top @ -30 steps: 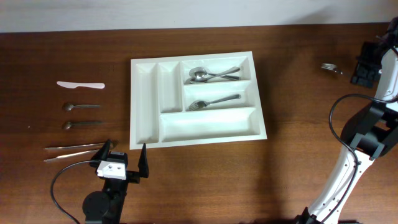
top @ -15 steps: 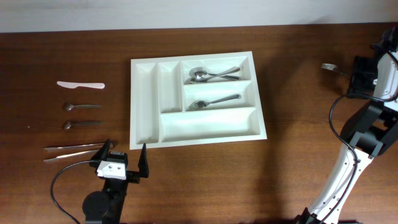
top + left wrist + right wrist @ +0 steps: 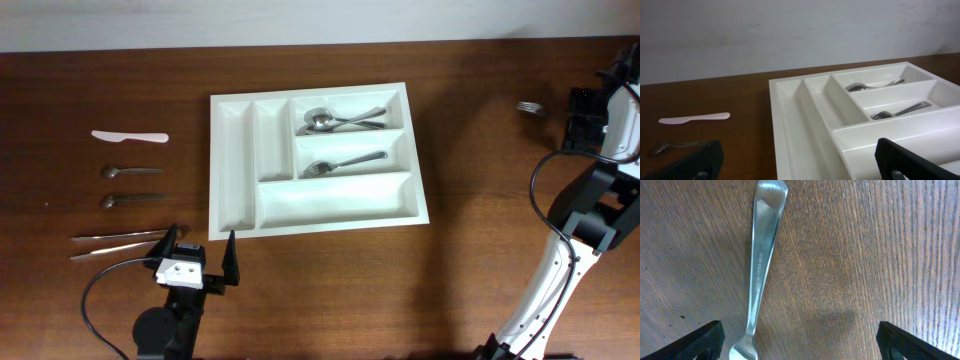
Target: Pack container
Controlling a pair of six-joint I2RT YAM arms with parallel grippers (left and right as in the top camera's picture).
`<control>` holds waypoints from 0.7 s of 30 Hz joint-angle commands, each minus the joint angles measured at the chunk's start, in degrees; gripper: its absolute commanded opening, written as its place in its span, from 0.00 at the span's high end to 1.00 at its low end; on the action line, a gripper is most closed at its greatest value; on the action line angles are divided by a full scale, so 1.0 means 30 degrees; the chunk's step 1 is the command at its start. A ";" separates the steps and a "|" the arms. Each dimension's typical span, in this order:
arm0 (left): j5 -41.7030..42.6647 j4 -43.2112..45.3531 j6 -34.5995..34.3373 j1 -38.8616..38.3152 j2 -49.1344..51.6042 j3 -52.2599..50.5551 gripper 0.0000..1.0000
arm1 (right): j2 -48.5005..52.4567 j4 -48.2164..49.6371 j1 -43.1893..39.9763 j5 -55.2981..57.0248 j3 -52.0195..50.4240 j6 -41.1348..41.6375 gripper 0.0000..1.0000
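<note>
Right gripper (image 3: 800,347) wide open, empty, over a fork (image 3: 761,265), left gripper (image 3: 200,246) wide open, empty, near the white container (image 3: 235,170)

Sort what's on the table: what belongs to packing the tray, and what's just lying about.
Belongs to the job:
- tray
- already packed: spoons and small fork
- probably still to pack: white knife, two loose spoons, two thin metal sticks, far-right fork

Just lying about:
- nothing I can see; every loose item looks like tableware
</note>
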 commanded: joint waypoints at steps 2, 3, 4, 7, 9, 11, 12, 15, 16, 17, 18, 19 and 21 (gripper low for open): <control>-0.0058 -0.0066 0.0160 0.0102 -0.0160 -0.0073 0.01 | 0.0284 0.0015 -0.0124 0.0291 0.0350 0.1100 0.02; -0.0066 -0.0066 0.0160 0.0102 -0.0160 -0.0073 0.01 | 0.0291 0.0007 -0.0124 0.0277 0.0342 0.1268 0.02; -0.0058 -0.0066 0.0160 0.0102 -0.0168 -0.0073 0.01 | 0.0299 -0.0015 -0.0124 0.0277 0.0321 0.1450 0.02; -0.0058 -0.0066 0.0160 0.0102 -0.0168 -0.0073 0.01 | 0.0459 -0.0066 -0.0131 0.0255 0.0306 0.1807 0.02; -0.0066 -0.0066 0.0160 0.0102 -0.0160 -0.0073 0.01 | 0.0663 -0.0270 -0.0160 -0.0051 0.0284 0.2135 0.02; -0.0066 -0.0066 0.0160 0.0102 -0.0160 -0.0073 0.01 | 0.0918 -0.0357 -0.0255 -0.0532 0.0270 0.2237 0.02; -0.0058 -0.0066 0.0160 0.0102 -0.0160 -0.0073 0.01 | 0.1115 -0.0357 -0.0291 -0.0838 0.0270 0.2229 0.02; -0.0058 -0.0066 0.0160 0.0102 -0.0168 -0.0073 0.01 | 0.1464 -0.0364 -0.0481 -0.1566 0.0240 0.2222 0.02; -0.0058 -0.0066 0.0160 0.0102 -0.0160 -0.0073 0.01 | 0.1545 -0.0430 -0.0517 -0.1647 0.0240 0.2222 0.02; -0.0058 -0.0066 0.0160 0.0102 -0.0160 -0.0073 0.01 | 0.1588 -0.0488 -0.0554 -0.1588 0.0240 0.2215 0.02; -0.0058 -0.0066 0.0160 0.0102 -0.0168 -0.0073 0.01 | 0.1596 -0.0503 -0.0612 -0.1545 0.0240 0.2208 0.02; -0.0058 -0.0066 0.0160 0.0102 -0.0160 -0.0073 0.01 | 0.1596 -0.0495 -0.0627 -0.1545 0.0240 0.2157 0.02; -0.0058 -0.0066 0.0160 0.0102 -0.0168 -0.0073 0.01 | 0.1596 -0.0488 -0.0656 -0.1486 0.0240 0.2157 0.02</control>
